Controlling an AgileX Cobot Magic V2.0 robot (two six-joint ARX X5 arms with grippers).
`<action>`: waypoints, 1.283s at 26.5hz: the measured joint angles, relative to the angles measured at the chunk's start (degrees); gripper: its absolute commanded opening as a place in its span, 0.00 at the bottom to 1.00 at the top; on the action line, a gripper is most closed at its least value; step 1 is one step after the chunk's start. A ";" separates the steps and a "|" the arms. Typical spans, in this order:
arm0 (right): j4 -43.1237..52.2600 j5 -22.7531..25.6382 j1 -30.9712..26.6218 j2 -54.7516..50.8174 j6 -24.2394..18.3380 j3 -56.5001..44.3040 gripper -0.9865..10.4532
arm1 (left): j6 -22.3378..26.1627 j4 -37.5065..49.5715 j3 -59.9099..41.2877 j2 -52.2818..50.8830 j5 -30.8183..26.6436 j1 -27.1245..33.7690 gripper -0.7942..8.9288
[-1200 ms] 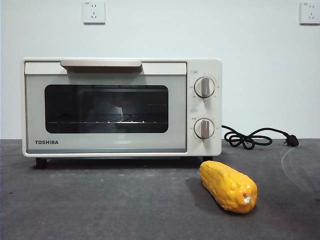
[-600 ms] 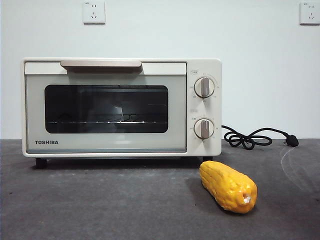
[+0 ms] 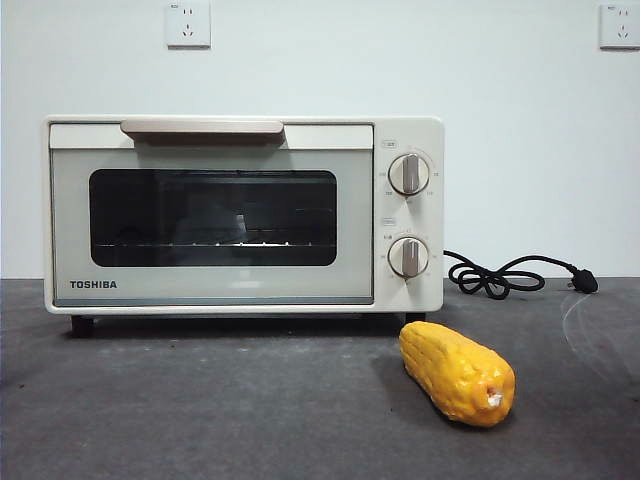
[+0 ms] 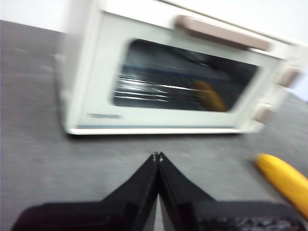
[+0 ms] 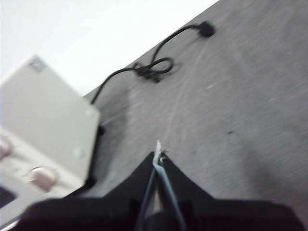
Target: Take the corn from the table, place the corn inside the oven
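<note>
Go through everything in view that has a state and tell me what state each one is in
oven: door shut, nothing seen on its rack.
corn: lying on the table in front of the oven's knob side, untouched.
cord: unplugged, plug on the table.
left gripper: shut, empty.
right gripper: shut, empty.

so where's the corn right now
In the front view the corn lies on the table, in front of the oven, below its knob end, stub end toward the camera; neither end effector touches it.
</note>
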 measured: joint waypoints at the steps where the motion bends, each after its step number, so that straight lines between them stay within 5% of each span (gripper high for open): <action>1: 0.11 -1.16 0.00 0.00 0.66 0.00 0.09 | -0.33 0.02 0.00 0.00 2.03 0.00 0.08; 8: 6.14 -8.17 0.00 0.02 4.61 0.00 0.09 | -1.86 -0.55 2.91 0.57 10.16 0.00 0.08; 17: 18.56 -18.40 0.00 1.81 14.03 3.02 0.09 | -2.84 -9.03 15.82 9.22 11.13 0.00 0.08; 34: 18.38 -51.06 0.04 27.28 13.92 33.73 0.09 | 2.12 -20.17 41.99 35.82 19.80 -0.92 0.08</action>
